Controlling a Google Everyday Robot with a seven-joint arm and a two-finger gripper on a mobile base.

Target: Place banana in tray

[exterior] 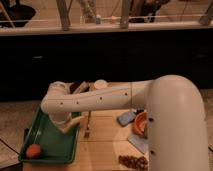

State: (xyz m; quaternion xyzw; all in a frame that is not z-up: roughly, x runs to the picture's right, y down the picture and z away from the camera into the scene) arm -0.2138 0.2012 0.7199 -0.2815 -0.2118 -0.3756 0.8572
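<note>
round orange fruit [33, 150]: lower left of frame, lying alone.
fork [88, 125]: grey metal, centre-left, lying on the tabletop, running roughly up and down the frame.
wooden tabletop [102, 152]: light wood, fills lower centre.
orange bowl [140, 124]: right of centre, partly hidden.
blue-grey item [126, 118]: flat, just left of the bowl; type unclear.
pale flat piece [136, 144]: below the bowl, partly hidden.
dark reddish-brown cluster [132, 161]: bottom edge, right of centre.
dark cabinet front [100, 57]: spans mid-frame.
pale ledge [105, 28]: across the upper part of the frame.
</note>
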